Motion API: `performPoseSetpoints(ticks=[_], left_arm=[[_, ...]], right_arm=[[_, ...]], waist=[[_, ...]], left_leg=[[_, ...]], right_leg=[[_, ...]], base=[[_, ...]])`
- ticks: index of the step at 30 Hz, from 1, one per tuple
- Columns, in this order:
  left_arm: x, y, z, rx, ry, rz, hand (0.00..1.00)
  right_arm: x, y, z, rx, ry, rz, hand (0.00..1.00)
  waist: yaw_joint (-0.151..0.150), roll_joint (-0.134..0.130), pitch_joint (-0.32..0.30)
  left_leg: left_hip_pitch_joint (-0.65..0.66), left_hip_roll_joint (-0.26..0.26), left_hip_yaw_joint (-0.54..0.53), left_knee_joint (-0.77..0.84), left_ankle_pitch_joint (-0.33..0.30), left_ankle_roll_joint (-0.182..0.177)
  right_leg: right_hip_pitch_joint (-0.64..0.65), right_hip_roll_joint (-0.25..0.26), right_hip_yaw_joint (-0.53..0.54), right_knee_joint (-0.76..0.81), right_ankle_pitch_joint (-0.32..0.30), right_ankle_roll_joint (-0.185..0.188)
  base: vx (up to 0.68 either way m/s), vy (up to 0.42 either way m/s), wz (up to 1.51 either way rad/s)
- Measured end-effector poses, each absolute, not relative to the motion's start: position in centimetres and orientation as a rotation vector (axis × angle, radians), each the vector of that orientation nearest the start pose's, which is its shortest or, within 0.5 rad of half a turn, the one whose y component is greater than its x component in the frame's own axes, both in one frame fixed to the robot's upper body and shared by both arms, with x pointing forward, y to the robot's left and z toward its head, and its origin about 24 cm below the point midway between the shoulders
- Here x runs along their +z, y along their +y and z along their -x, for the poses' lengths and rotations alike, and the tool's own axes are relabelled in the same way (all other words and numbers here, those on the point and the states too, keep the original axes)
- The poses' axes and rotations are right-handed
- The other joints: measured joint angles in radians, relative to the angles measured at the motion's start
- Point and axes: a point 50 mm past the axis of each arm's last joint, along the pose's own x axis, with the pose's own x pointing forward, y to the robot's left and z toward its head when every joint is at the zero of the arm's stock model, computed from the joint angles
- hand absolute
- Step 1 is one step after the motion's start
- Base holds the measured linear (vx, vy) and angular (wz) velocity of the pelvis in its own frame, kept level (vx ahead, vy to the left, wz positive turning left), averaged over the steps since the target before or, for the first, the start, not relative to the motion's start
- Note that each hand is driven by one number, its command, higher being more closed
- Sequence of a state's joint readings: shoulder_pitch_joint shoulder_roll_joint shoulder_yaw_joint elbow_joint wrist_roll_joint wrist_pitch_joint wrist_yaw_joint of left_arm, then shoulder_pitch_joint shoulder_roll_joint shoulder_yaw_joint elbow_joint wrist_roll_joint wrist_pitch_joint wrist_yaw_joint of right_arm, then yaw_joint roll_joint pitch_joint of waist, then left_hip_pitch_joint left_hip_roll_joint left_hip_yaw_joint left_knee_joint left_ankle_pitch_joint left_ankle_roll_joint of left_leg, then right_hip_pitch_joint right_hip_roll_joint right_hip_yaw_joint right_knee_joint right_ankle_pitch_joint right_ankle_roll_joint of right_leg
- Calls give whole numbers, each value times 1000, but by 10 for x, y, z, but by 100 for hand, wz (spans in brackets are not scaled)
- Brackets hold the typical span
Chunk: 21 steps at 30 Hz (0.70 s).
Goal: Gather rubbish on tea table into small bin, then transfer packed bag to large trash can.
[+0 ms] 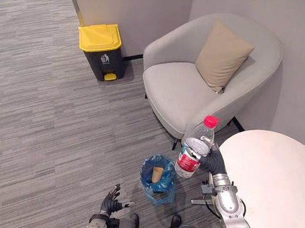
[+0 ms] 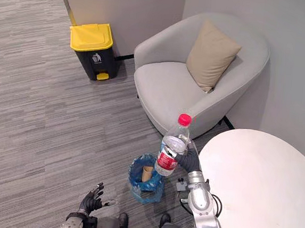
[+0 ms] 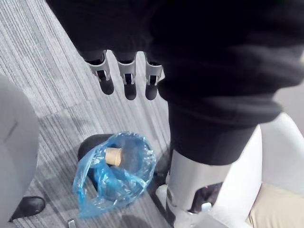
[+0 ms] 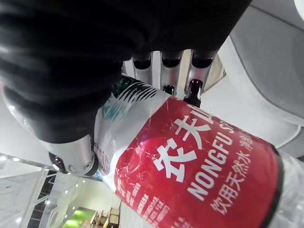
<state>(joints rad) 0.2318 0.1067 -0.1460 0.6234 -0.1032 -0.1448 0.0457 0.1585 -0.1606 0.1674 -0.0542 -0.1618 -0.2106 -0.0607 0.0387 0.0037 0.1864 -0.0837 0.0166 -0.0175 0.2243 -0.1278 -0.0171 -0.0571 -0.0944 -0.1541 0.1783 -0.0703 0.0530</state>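
Observation:
My right hand (image 1: pixel 213 161) is shut on a clear plastic bottle (image 1: pixel 195 147) with a red cap and red label, held up in the air between the white round tea table (image 1: pixel 274 183) and the small bin. In the right wrist view the fingers (image 4: pixel 167 66) curl round the bottle (image 4: pixel 199 175). The small bin (image 1: pixel 157 177), lined with a blue bag, stands on the floor just left of and below the bottle, with a brown paper cup (image 3: pixel 113 156) inside. My left hand (image 1: pixel 111 201) hangs low over the floor, fingers (image 3: pixel 127 80) straight and holding nothing.
A grey armchair (image 1: pixel 198 80) with a tan cushion (image 1: pixel 221 56) stands behind the small bin. A large dark trash can (image 1: pixel 102 51) with a yellow lid stands against the wall at the far left. Grey carpet spreads wide to the left.

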Motion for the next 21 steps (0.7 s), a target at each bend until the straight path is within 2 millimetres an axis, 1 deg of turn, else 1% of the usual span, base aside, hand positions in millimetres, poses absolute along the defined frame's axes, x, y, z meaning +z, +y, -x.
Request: performPoseSetpoints(ticks=[1,2,4,5,6,7,8,9,10,12,14,18,19,20,21], left_arm=[[-120,167,-133,21,712,-38,0],[-119,167,-137,20,705,-40,0],[-116,166,-144,16,685,-43,0],[-112,165,-154,10,658,-46,0],[-111,165,-158,10,647,-48,0],[-107,164,-166,12,624,-53,0],[-106,165,-169,14,615,-56,0],[-101,166,-178,17,591,-65,0],[-100,166,-180,17,584,-67,0],[-94,167,-190,20,551,-75,0],[-89,166,-197,26,521,-77,0],[-73,164,-213,42,435,-53,0],[-67,162,-217,51,402,-37,0],[-62,160,-223,57,376,-30,0],[-60,159,-225,60,365,-27,0]], right_arm=[[32,-142,-220,140,-100,292,100],[31,-136,-227,175,-101,305,100],[35,-131,-236,206,-124,319,100],[43,-127,-246,227,-158,339,100],[45,-126,-250,231,-170,344,100],[51,-126,-256,237,-194,362,100],[54,-125,-259,239,-206,365,100],[60,-124,-266,241,-229,373,100],[61,-124,-268,242,-233,383,100],[68,-121,-278,253,-258,406,100],[74,-120,-283,244,-282,411,100],[88,-116,-290,218,-340,411,100],[92,-115,-291,203,-355,409,100],[96,-114,-293,188,-370,408,100],[98,-113,-295,182,-376,411,100]], waist=[[4,3,7],[5,8,25],[7,17,51],[5,26,86],[6,27,99],[7,32,126],[7,34,136],[4,36,158],[5,37,163],[21,43,192],[31,46,205],[30,51,230],[30,53,234],[31,54,241],[30,54,245]], left_leg=[[-17,-2,-14,13,2,-1],[-44,-3,-27,39,2,-1],[-97,-8,-44,73,3,-4],[-149,-20,-64,104,9,-8],[-166,-22,-66,113,10,-9],[-200,-34,-73,130,6,-15],[-219,-33,-69,137,5,-13],[-267,-27,-44,159,7,-10],[-286,-23,-36,169,9,-11],[-354,-18,-17,229,21,-13],[-417,-21,-14,272,18,-9],[-546,-18,0,381,-9,13],[-592,-12,11,424,-23,14],[-634,7,39,467,-38,24],[-655,18,53,486,-43,25]], right_leg=[[-4,-3,-18,8,-1,-1],[-20,-5,-33,26,-3,-5],[-66,-11,-47,65,-9,-10],[-114,-18,-66,115,-23,-14],[-132,-27,-72,137,-30,-13],[-168,-46,-88,184,-46,-15],[-185,-52,-96,204,-54,-13],[-228,-79,-122,256,-76,-13],[-248,-85,-125,273,-83,-12],[-317,-106,-131,348,-106,-15],[-377,-119,-133,399,-119,-12],[-491,-155,-139,512,-155,-14],[-531,-166,-139,552,-170,-14],[-568,-174,-138,594,-187,-14],[-586,-180,-137,614,-195,-14]], base=[[-76,-18,43],[-123,-16,44],[-160,-7,37],[-208,-11,41],[-253,-2,56],[-212,9,46],[-208,6,77],[-194,-12,65],[-202,-29,61],[-134,-4,24],[-129,28,17],[-90,19,18],[-119,-15,18],[-99,-18,18],[-90,-45,16]])
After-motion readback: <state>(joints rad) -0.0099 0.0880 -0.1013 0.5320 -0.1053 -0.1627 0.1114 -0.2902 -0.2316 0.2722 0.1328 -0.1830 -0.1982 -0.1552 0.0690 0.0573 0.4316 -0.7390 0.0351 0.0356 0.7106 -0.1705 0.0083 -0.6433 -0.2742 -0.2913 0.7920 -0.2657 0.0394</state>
